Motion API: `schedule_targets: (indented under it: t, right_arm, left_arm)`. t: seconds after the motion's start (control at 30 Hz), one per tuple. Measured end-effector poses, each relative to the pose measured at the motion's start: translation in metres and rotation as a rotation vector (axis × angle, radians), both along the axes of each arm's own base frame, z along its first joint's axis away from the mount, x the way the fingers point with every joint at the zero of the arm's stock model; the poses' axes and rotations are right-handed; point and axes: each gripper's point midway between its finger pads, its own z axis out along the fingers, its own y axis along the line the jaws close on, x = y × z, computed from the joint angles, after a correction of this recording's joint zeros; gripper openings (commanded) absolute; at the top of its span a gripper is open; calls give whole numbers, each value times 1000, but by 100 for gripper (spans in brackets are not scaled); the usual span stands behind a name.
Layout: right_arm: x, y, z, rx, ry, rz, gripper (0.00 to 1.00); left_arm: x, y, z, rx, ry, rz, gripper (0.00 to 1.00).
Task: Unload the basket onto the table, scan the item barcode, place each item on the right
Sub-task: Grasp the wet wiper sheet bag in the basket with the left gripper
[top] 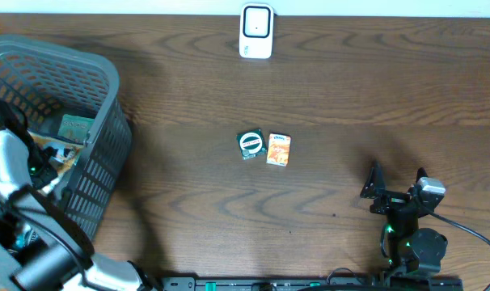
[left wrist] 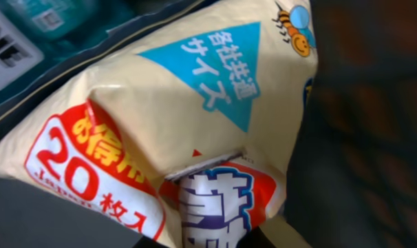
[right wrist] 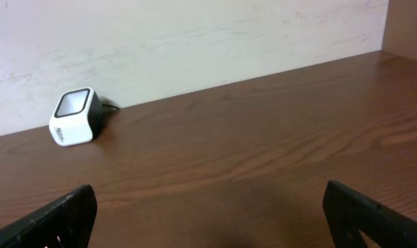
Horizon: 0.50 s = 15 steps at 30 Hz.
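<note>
Fingers (left wrist: 50, 220) of L gripper (top: 49, 168) clamped on cream packet (left wrist: 195, 117), arm angled down into grey basket (top: 99, 89). R gripper (top: 397, 184) spread wide, empty, well above table (top: 326, 89), facing scanner (top: 255, 31) at far edge. Two small boxes (top: 278, 149) lie mid-table.

Left claw (top: 51, 166) closed, right claw (right wrist: 208, 213) spread

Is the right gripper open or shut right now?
Open. The right gripper shows both fingers far apart in its wrist view, with table showing between them.
</note>
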Motion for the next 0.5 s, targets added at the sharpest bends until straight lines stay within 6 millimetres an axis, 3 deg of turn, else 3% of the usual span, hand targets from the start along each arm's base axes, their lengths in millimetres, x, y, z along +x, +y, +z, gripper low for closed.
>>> schedule_targets:
  t: [0.27,0.5]
  right_arm:
    - [0,0,0,0,0,0,99]
    - [0,0,0,0,0,-1,99]
  left_arm:
    - [20,-8,121,210,-320,-208,7]
    - [41,-39,221,364,-662,-425,8]
